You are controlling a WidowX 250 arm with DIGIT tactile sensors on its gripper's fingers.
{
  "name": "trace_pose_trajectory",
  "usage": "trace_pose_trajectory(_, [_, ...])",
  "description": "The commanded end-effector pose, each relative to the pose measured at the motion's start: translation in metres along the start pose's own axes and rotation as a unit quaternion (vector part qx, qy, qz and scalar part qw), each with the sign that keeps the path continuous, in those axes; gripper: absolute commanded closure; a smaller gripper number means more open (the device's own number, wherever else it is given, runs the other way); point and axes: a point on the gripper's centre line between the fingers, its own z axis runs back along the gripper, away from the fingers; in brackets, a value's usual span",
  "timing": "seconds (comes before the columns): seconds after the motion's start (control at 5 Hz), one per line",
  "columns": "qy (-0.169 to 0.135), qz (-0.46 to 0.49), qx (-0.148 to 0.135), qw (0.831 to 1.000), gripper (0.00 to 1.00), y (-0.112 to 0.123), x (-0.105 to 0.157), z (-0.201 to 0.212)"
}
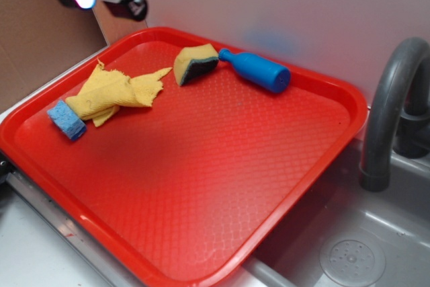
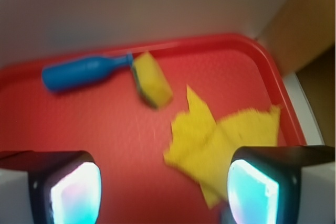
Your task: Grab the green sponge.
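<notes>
the green sponge [image 1: 195, 64] lies untouched on the red tray [image 1: 201, 186], its corner against the blue bottle [image 1: 259, 70]; my gripper [image 2: 163, 187] hangs wide open, empty, so the whole grab remains.

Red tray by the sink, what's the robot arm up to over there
The WidowX gripper hangs above the far left corner of the red tray, open and holding nothing. Its target, the green sponge, lies untouched near the back rim, its end against the neck of a blue bottle lying on its side. A yellow cloth is spread closer to the gripper, with a small light-blue sponge at its edge. The grab has not happened yet.
</notes>
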Motion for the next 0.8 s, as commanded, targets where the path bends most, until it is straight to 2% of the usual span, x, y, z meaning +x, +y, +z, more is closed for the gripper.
trace_pose_trajectory(0.0, [-0.013,-0.021,-0.088,0.996,0.0,-0.01,0.029,-0.035])
trace_pose_trajectory(0.2, [-0.005,-0.049,-0.099,0.994,0.0,-0.018,0.033,-0.071])
trace_pose_trajectory(0.6, [0.006,-0.064,-0.081,0.995,0.0,-0.023,0.045,-0.116])
